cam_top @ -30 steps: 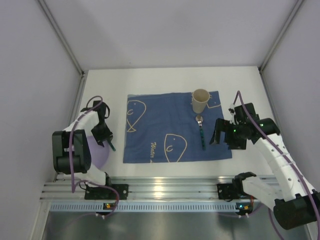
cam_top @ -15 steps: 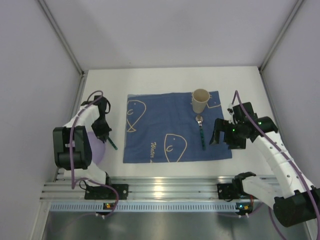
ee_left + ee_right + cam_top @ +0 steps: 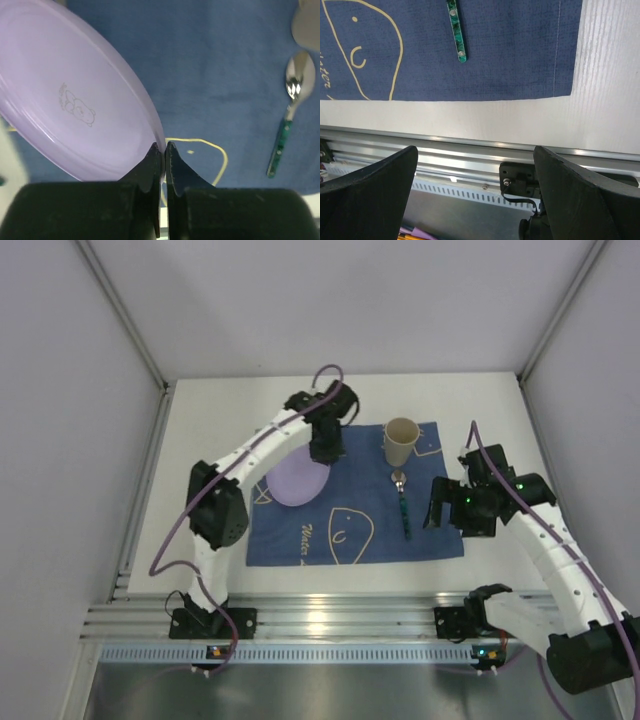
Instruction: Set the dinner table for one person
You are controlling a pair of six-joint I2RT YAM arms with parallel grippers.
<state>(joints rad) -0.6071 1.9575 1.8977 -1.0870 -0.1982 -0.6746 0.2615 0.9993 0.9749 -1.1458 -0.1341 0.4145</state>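
Dinner table (image 3: 220, 420) partly hidden by placemat (image 3: 370, 470); left jaws pinch plate (image 3: 295, 483) rim, right jaws gape empty.

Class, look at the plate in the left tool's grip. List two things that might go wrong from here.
The left tool pinches the purple plate only at its rim, so it might slip or tip. The cup and spoon sit to its right on the placemat; a rightward swing could knock them.

A lab robot cell: bare white panel walls (image 3: 350, 310) box in the white table (image 3: 210, 410), with an aluminium mounting rail (image 3: 330, 618) at 6 o'clock.
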